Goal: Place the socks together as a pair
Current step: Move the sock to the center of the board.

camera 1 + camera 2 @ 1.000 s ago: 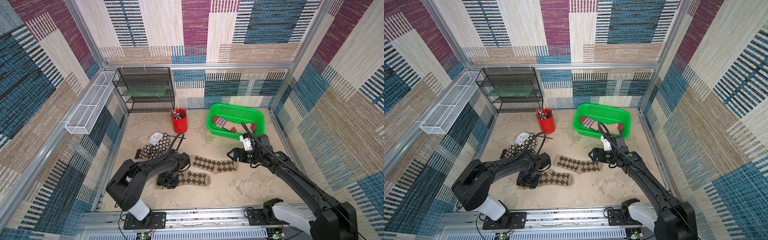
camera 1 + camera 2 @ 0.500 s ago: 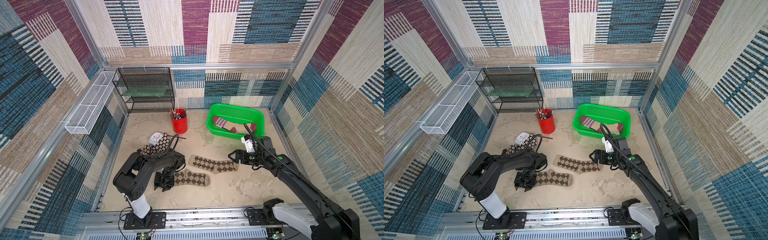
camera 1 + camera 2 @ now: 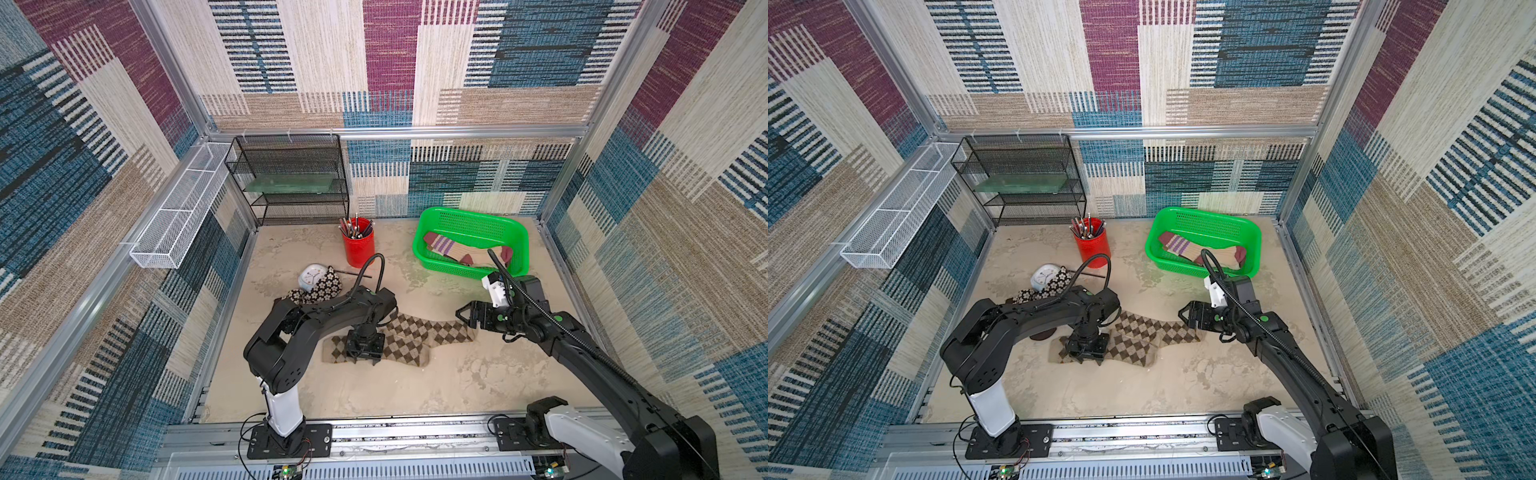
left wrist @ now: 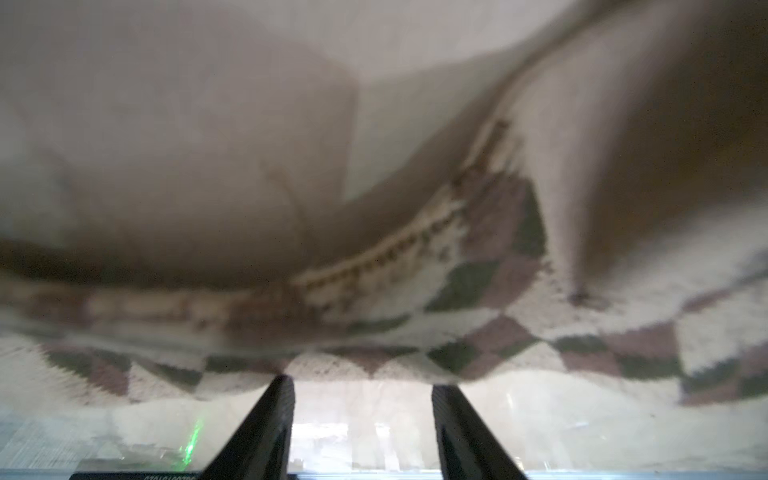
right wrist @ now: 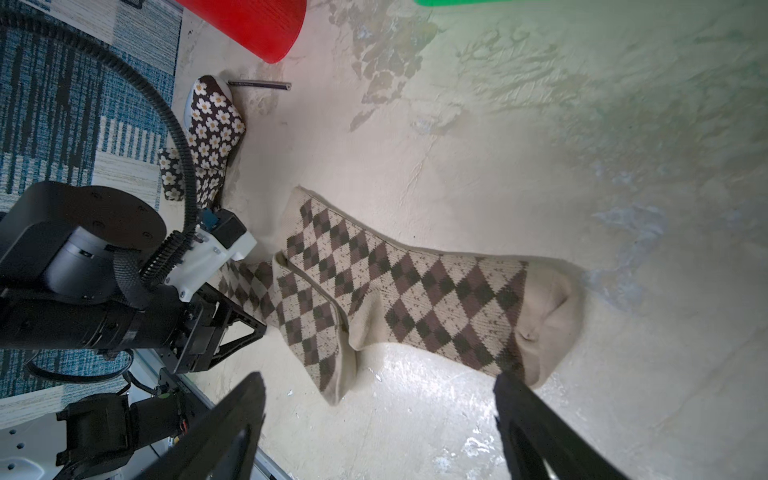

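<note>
Two brown-tan argyle socks lie mid-floor, overlapping at one end: the near sock (image 3: 405,353) (image 3: 1133,351) (image 5: 307,316) and the far sock (image 3: 432,330) (image 3: 1163,330) (image 5: 415,286). My left gripper (image 3: 365,353) (image 3: 1086,353) (image 4: 361,384) points down over the near sock, its fingers apart with bare floor between them and blurred sock fabric (image 4: 478,299) just beyond the tips. My right gripper (image 3: 465,316) (image 3: 1185,318) (image 5: 378,380) stands wide open and holds nothing, raised above the table by the far sock's toe end. The flowered socks (image 3: 318,286) (image 5: 212,124) lie back left.
The green basket (image 3: 469,214) at back right holds striped socks (image 3: 449,249). A red cup (image 3: 357,245) of pencils, a white clock (image 3: 309,276), a loose pencil (image 3: 353,273) and a black mesh rack (image 3: 291,178) stand behind. A white wire tray (image 3: 174,220) hangs on the left wall.
My left gripper has moved right along the near sock, from its left end to over its middle, and the left elbow has swung in. The right arm has barely moved.
</note>
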